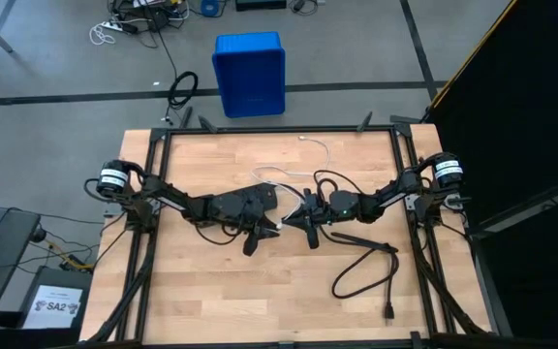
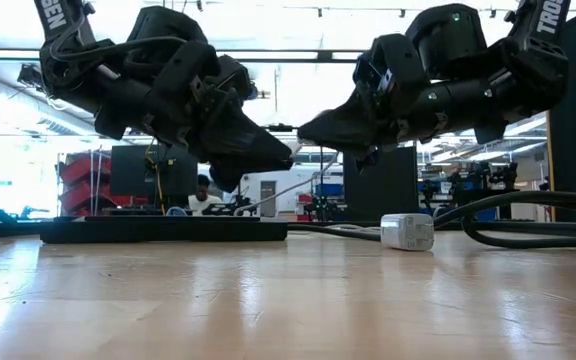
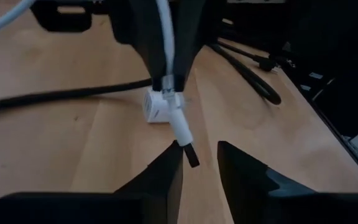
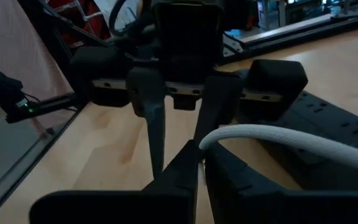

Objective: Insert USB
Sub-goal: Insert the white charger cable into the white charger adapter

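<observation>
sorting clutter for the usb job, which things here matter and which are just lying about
In the job: USB cable, right gripper shut on it, left gripper open at its plug, white adapter.
Lying about: blue bin, black cord.

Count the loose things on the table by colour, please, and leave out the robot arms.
White: 2 (cable, charger block)
Black: 2 (power strip, cord)
Total: 4
</observation>
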Controlling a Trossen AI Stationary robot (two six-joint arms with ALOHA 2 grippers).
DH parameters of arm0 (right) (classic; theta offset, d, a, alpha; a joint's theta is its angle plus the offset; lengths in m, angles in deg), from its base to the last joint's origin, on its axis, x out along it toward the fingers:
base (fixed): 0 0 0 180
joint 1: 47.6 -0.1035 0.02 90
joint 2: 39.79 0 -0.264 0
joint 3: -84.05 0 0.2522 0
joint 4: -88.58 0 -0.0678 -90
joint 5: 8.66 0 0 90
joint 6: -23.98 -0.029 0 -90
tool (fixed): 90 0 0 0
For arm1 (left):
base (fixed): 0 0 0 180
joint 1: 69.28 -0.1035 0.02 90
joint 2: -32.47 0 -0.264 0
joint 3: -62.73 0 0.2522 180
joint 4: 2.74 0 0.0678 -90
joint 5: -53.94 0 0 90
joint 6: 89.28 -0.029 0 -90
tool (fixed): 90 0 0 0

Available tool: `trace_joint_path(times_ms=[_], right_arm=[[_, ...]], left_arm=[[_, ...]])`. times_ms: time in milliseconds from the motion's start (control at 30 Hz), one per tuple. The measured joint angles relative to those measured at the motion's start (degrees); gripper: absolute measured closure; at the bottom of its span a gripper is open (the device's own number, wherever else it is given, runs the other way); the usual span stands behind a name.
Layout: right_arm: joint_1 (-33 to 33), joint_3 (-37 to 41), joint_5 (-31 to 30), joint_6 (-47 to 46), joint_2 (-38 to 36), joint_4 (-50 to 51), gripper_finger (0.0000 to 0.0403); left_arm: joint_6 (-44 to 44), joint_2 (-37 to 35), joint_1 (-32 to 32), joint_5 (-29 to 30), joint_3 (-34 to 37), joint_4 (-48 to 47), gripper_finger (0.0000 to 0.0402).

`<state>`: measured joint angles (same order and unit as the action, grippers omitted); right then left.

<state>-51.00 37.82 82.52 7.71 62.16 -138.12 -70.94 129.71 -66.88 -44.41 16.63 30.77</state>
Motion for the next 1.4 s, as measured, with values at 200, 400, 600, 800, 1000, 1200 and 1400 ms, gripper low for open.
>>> trace_joint_path(times_ms=[200, 400, 600, 800, 1000, 1200, 1400], right_arm=[[0.0, 0.0, 0.0, 0.0, 0.0, 1.1, 0.0403], [0.0, 0.0, 0.7, 0.0, 0.0, 1.2, 0.0403], [0.0, 0.0, 1.2, -0.2, 0.0, 1.1, 0.0403], [0.0, 0.0, 1.2, -0.2, 0.0, 1.1, 0.0403], [0.0, 0.0, 1.3, -0.3, 0.0, 1.0, 0.0403], [0.0, -0.1, 1.4, -0.4, 0.0, 1.0, 0.0403], [0.0, -0.2, 1.4, -0.4, 0.0, 1.0, 0.0403]], left_arm=[[2.1, 0.0, -1.8, -2.5, 0.0, -1.0, 0.0314], [3.0, 0.0, -3.6, -2.7, 0.0, -1.4, 0.0314], [2.9, 0.0, -4.2, -2.6, 0.0, 0.0, 0.0314], [1.2, 0.0, -4.3, -2.6, 0.0, 1.6, 0.0314], [-0.1, 0.0, -4.3, -4.0, -1.3, 0.8, 0.0314], [-1.1, 0.0, -4.3, -5.1, -3.6, -2.6, 0.0314], [-1.4, 0.0, -4.3, -5.5, -4.4, -9.2, 0.0314]])
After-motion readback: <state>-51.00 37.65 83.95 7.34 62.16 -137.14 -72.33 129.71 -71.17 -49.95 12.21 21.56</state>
